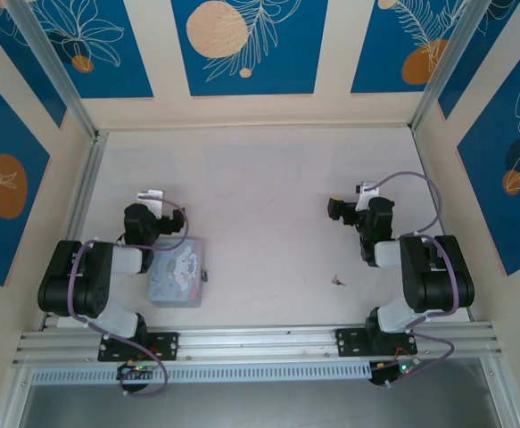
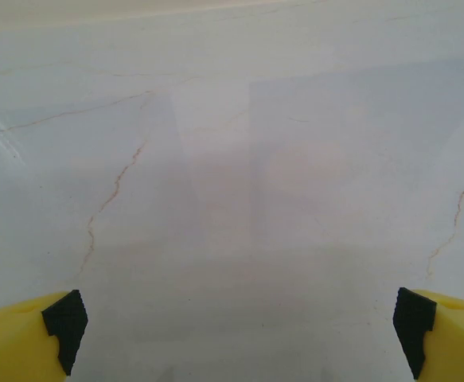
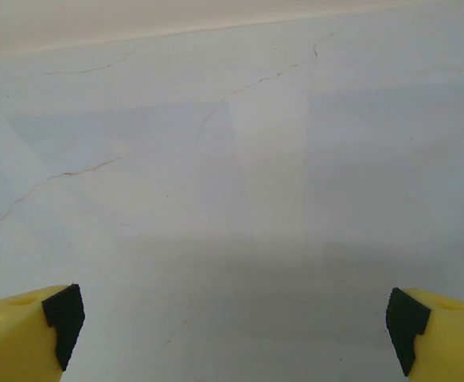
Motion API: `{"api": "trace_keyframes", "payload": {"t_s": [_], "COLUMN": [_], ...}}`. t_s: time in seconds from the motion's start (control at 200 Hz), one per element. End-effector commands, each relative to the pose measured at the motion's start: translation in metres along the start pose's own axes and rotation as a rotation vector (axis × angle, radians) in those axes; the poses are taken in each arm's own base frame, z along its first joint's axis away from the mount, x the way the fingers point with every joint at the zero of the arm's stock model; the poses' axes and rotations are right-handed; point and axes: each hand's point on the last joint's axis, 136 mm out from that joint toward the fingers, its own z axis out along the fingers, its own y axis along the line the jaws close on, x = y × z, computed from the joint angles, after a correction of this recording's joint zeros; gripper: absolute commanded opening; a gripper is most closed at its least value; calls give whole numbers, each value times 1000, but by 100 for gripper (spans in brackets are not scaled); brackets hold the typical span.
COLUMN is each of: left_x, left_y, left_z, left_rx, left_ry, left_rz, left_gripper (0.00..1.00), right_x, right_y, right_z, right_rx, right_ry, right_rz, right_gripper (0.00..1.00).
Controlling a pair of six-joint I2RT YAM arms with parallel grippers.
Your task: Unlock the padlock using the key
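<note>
The left end effector (image 2: 235, 326) and the right end effector (image 3: 233, 322) are both wide open and empty, so the thin key (image 1: 338, 280), flat on the desk (image 1: 260, 187) near the right arm, may skid away when pinched, like the padlock (image 1: 204, 275) just beside the pale box (image 1: 176, 272).

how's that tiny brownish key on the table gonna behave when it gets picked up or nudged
The tiny brownish metal key looks flat on the smooth marbled table, so it will probably skid rather than roll when nudged. It is a speck compared with the pale blue printed box, so likely light and easily dropped.
</note>
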Motion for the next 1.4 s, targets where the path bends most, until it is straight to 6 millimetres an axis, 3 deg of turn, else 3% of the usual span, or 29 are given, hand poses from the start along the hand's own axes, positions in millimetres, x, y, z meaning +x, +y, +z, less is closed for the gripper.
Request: {"api": "trace_keyframes", "payload": {"t_s": [0.0,0.635,0.72,0.885,0.98,1.075,1.21,1.395], "left_x": [-11,-12,-20,-47,-58,-61,-49,-17], "left_y": [1,1,11,28,32,31,17,5], "left_z": [1,1,-1,-17,-30,-51,-86,-140], "left_rx": [11,12,-40,-128,-155,-173,-165,-222], "left_ry": [-26,-30,-5,63,135,219,376,549], "left_rz": [7,4,-20,-69,-150,-291,-499,-713], "left_gripper": [100,100,100,100,100,100,100,100], "right_x": [-9,-10,-14,-43,-54,-44,-33,-26], "right_y": [3,2,-2,-2,-14,-37,-15,50], "right_z": [0,0,-3,-19,-23,-29,-24,-31], "right_rx": [-16,-34,-6,33,119,292,212,28], "right_ry": [-24,-20,-34,-10,64,220,381,495], "right_rz": [-29,-15,0,16,179,487,564,496], "right_gripper": [99,99,99,99,99,99,99,95]}}
